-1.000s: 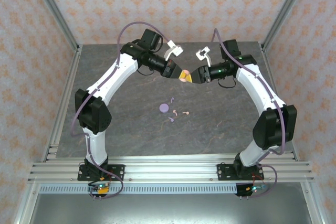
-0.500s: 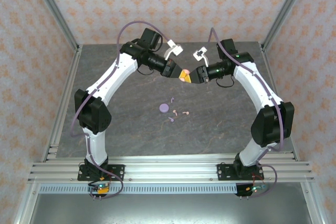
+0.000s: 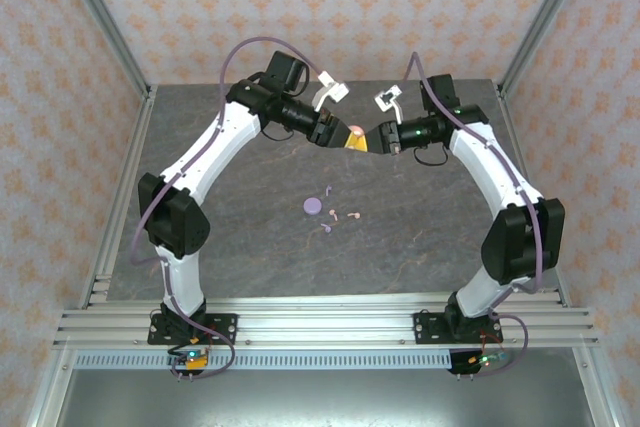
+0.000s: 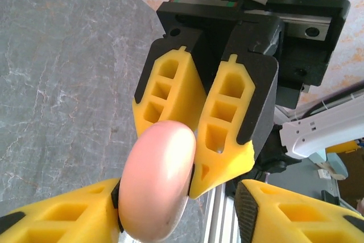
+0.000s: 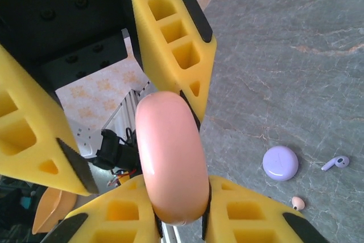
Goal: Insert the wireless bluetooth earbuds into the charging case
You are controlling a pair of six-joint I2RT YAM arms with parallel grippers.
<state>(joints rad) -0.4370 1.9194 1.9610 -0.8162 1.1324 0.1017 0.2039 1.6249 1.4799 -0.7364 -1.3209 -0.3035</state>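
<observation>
The right gripper [image 5: 177,197] is closed on the flat faces of the pink charging case [image 5: 170,157] and holds it in the air above the far middle of the table [image 3: 250,247]. The left gripper [image 4: 179,194] faces it tip to tip. Its jaws stand wide around the same case: 1 finger touches a flat face, the other is apart from it. So I judge that the case now hangs from the right gripper alone.

Compared with 1 second ago, the top view shows the 2 grippers and the case in about the same place. The fingers are too small there to tell if the grip was different.

On the table nothing has moved. The lavender charging case [image 3: 312,206] lies closed, with the lavender earbuds [image 3: 327,190] and the pink earbuds [image 3: 336,213] just beside it, all 4 still outside. The pink case looks closed, so I think opening it comes next, and the insertion is not yet started.
</observation>
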